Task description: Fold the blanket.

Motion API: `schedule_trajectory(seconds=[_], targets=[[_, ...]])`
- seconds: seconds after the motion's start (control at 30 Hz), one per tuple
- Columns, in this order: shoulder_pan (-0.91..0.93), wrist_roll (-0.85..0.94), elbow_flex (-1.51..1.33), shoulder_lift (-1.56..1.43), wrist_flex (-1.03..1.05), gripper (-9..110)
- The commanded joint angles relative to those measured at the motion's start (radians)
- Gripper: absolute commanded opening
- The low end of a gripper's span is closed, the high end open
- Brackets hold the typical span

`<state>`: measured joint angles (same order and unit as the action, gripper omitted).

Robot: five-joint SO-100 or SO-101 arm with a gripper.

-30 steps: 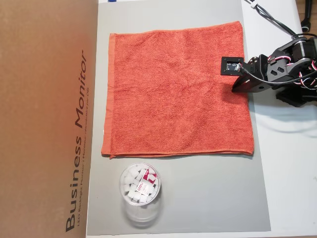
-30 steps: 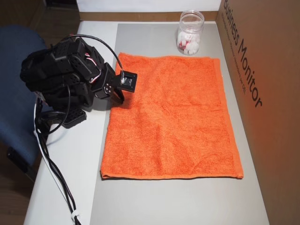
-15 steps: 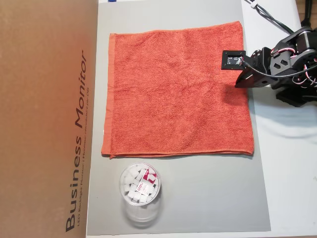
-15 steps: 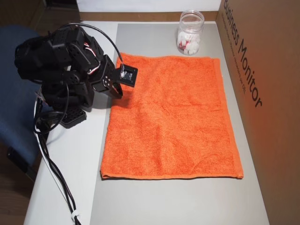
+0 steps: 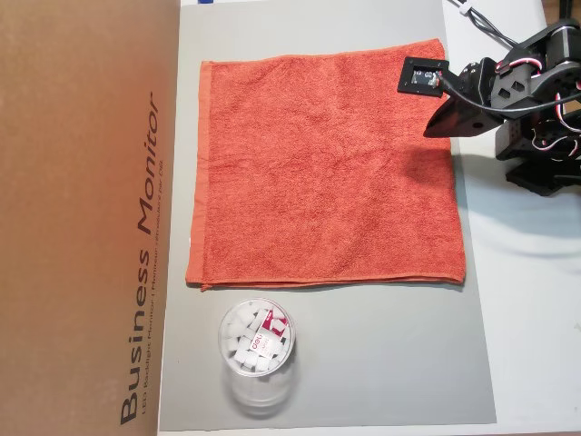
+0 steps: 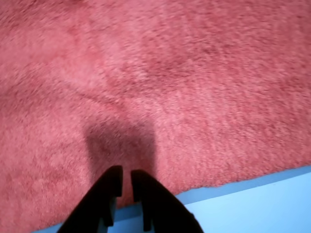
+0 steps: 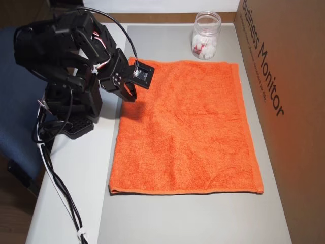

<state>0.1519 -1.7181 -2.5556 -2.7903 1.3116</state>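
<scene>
The arm stood folded at the mat's edge, at three o'clock of the blanket [image 5: 322,168] in an overhead view, its gripper [image 5: 433,127] raised above the cloth's two o'clock corner. In the wrist view the gripper [image 6: 122,177] pointed down at the terry, fingers nearly together with a thin gap, holding nothing. The blanket [image 7: 188,127] lay flat and folded in half on the grey mat [image 5: 381,363], its slightly longer axis running nine to three in that first overhead view, beside the cardboard box [image 5: 82,209]. A clear jar [image 5: 257,356] stood at six o'clock.
</scene>
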Motion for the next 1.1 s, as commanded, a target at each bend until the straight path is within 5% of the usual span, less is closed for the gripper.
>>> schedule_trajectory(seconds=[0.0,0.3,0.73,1.07], targets=[[0.044,0.006,0.078,0.026,0.003,0],[0.172,0.011,0.184,0.060,0.015,0],[0.353,0.011,0.508,0.060,0.396,0],[0.604,0.012,0.557,0.061,0.390,0]])
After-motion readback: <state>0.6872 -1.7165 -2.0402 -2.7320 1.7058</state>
